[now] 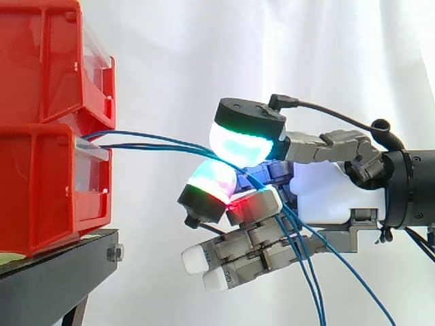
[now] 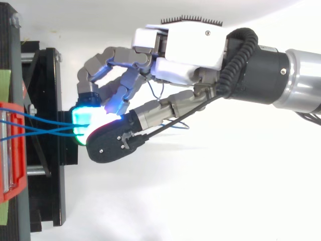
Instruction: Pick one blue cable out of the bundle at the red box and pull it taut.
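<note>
Hand (image 1: 333, 193) closest to me, reaching in from 3 o'clock, wrist level. Two glowing fingertips (image 1: 238, 139) are closed together at its 9 o'clock end, one above showing green-cyan, one below showing green to red. The rest of the fingers are folded under with white pads, holding nothing.

Blue cables (image 1: 149, 140): three strands leave the front lip of the lower of the stacked red bins (image 1: 47, 183), at 9 o'clock from the hand. They run nearly level into the gap between the closed pads. The hand looks clamped on them there. Can't tell whether one strand or more are caught. Past the pinch, several strands drop loose towards 5 o'clock, out of frame.

From above, two of the strands cross just short of the pads (image 2: 83, 120), over the edge of the black stand (image 2: 50, 100).

Span from bin to hand shows a shallow bow, so my guess is nearly taut, not fully.

Handling, as I judge it: thin, light, limp, with a smooth jacket likely to slide between the pads. It needs a firm pinch across the strand, close to the bin side where the strands lie apart. Pull steadily towards 3 o'clock. A jerk could drag the other strands along or tug the bin. White curtain (image 1: 272, 47) behind
</note>
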Available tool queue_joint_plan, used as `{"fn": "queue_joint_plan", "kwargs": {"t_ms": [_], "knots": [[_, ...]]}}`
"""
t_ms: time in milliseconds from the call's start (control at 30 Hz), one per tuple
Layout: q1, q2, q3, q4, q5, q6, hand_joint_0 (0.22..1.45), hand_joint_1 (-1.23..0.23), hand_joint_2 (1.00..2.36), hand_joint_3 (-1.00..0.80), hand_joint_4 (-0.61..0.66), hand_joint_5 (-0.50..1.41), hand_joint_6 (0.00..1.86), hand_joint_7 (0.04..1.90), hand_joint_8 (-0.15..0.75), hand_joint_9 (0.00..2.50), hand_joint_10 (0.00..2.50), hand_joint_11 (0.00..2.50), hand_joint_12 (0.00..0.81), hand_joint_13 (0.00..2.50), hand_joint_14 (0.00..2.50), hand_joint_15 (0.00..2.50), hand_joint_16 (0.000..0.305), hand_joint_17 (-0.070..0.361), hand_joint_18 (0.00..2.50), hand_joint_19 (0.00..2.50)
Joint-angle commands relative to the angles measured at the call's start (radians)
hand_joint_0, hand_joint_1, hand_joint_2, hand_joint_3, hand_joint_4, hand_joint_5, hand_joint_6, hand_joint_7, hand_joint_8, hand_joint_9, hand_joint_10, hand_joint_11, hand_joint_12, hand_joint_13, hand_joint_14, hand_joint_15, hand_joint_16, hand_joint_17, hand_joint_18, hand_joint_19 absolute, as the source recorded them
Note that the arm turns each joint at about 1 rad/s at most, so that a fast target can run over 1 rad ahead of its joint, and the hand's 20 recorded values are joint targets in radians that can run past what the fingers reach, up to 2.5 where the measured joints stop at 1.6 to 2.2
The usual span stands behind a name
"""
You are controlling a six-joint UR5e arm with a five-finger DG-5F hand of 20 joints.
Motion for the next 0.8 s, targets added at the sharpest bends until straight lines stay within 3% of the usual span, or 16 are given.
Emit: {"fn": "queue_joint_plan", "kwargs": {"t_ms": [0, 233, 500, 767], "knots": [[0.0, 0.0, 0.0, 0.001, 0.001, 0.0, 0.77, -0.92, 1.01, -0.38, 0.1, -0.17, 0.91, 1.18, 0.365, 1.15, 0.01, 1.45, 0.382, 0.7, 0.01, 0.39, 0.058, 0.13, 0.52, 0.23], [0.0, 0.0, 0.0, 0.0, 0.001, 0.0, 0.81, -0.93, 1.0, -0.5, 0.09, -0.18, 0.91, 1.18, 0.358, 1.14, 0.01, 1.46, 0.379, 0.7, 0.02, 0.39, 0.057, 0.129, 0.54, 0.23], [0.0, 0.0, 0.0, 0.003, 0.001, -0.002, 0.83, -0.91, 1.0, -0.5, 0.03, -0.18, 0.92, 1.13, 0.342, 1.14, 0.01, 1.46, 0.374, 0.7, 0.02, 0.39, 0.057, 0.128, 0.53, 0.24], [0.0, 0.0, 0.0, 0.004, 0.003, -0.003, 0.78, -0.96, 1.0, -0.5, 0.13, -0.18, 0.93, 1.02, 0.341, 1.13, 0.01, 1.44, 0.373, 0.71, 0.02, 0.39, 0.057, 0.127, 0.55, 0.21]]}}
